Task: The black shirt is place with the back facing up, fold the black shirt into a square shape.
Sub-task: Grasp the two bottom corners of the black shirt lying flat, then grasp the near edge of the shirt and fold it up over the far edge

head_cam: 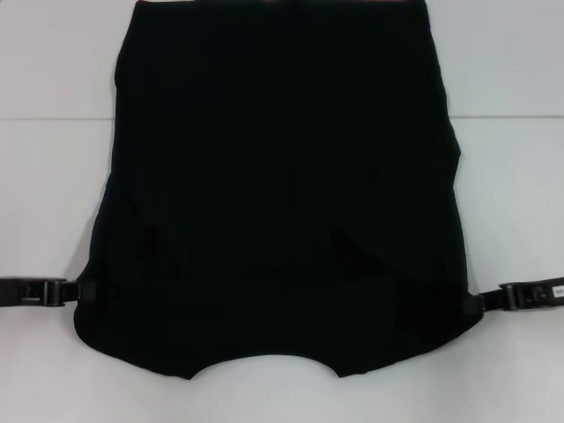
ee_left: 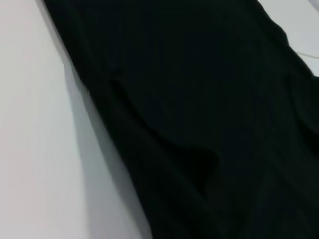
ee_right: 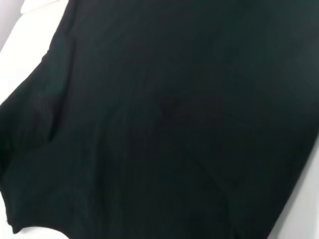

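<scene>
Black shirt point(head_cam: 282, 185) spread flat across the white table point(head_cam: 53, 176), curved neckline at the near edge, left gripper point(head_cam: 75, 291) at its near left side, right gripper point(head_cam: 483, 300) at its near right side, finger state of both impossible to tell.

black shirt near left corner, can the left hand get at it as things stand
Probably yes. The left hand already sits at the black shirt edge by that corner, low on the white table, with nothing between them. Whether it grips cloth can't be told.
</scene>
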Robot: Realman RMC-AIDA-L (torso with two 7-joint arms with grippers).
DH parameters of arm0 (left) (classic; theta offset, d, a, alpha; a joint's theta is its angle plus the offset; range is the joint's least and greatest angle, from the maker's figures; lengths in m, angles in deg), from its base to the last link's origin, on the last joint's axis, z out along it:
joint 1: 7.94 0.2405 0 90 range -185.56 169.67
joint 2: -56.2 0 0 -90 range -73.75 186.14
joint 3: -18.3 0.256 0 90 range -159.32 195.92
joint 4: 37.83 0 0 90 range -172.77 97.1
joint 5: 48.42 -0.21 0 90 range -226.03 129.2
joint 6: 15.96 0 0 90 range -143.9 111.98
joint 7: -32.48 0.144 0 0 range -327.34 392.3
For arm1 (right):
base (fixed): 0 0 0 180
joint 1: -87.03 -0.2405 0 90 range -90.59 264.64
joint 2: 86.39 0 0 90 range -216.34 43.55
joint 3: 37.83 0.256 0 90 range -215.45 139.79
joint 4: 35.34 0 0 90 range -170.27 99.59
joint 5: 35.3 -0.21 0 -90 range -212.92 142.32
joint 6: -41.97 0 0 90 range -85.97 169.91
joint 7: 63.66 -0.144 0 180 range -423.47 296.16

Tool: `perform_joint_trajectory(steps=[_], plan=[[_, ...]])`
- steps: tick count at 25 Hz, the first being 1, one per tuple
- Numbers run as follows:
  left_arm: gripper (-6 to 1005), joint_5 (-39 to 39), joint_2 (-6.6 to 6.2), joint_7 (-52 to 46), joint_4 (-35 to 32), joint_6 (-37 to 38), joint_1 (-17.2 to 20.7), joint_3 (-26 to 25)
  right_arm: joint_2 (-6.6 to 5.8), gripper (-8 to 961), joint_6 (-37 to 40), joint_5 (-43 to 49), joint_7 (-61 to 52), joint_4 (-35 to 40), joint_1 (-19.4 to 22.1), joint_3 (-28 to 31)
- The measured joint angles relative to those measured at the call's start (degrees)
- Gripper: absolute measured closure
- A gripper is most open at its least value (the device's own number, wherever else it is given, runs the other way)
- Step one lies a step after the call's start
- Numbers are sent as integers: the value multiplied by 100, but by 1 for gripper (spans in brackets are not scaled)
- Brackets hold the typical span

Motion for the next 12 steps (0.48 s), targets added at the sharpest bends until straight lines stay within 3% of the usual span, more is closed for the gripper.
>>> perform_joint_trajectory(steps=[6, 12], plan=[[964, -21, -62, 66, -62, 704, 104, -453, -36, 901, 551, -17, 367, 302, 386, 531], [964, -71, -105, 193, -146, 1266, 228, -562, -167, 901, 967, -13, 754, 323, 714, 989]])
